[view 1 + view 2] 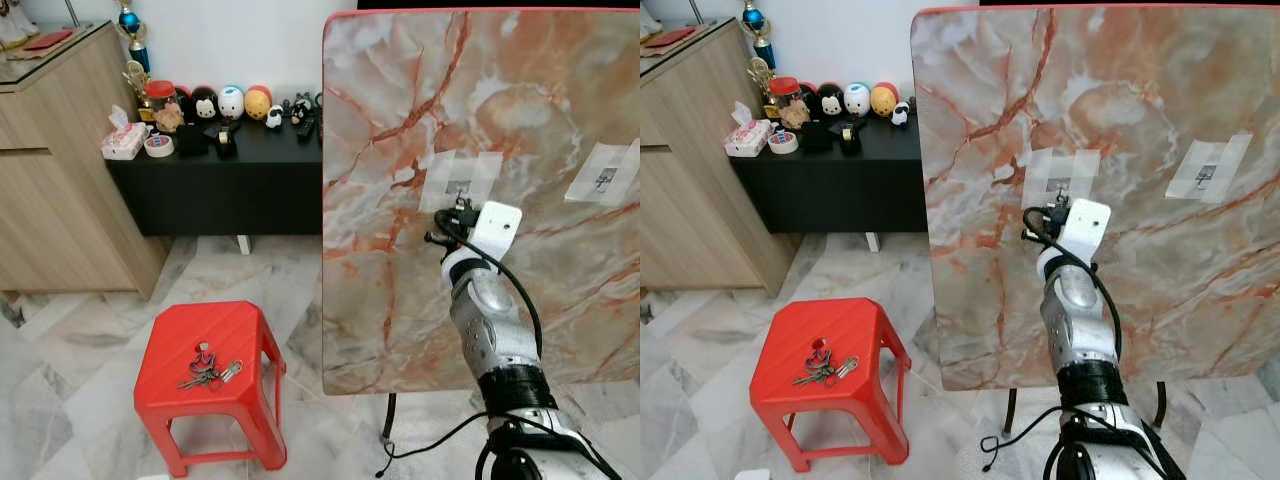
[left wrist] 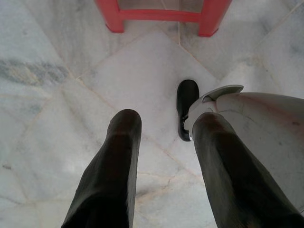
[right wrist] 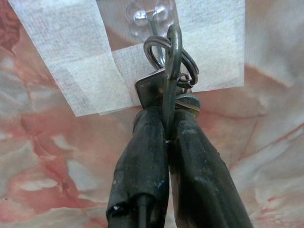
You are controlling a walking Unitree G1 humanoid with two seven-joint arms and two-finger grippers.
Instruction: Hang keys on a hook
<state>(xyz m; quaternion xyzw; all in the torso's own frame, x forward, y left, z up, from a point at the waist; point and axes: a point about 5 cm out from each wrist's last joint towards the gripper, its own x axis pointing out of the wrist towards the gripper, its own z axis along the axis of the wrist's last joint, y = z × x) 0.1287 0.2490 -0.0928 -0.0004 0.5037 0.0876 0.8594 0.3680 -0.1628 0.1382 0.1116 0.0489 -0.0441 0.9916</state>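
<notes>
A marble-patterned board [image 1: 520,120] stands upright with two taped clear hooks. The right gripper [image 3: 167,124] is raised against the board's left hook [image 3: 151,16], its two black fingers clamped together on a set of keys [image 3: 166,78]; the key ring touches the hook's wire, and whether it has caught cannot be told. The second taped hook [image 1: 605,178] sits near the board's right edge. A second bunch of keys [image 1: 208,369] lies at the centre of a red stool [image 1: 170,345]. The left gripper [image 2: 164,147] hangs over the marble floor [image 2: 57,71], fingers spread apart, holding nothing.
</notes>
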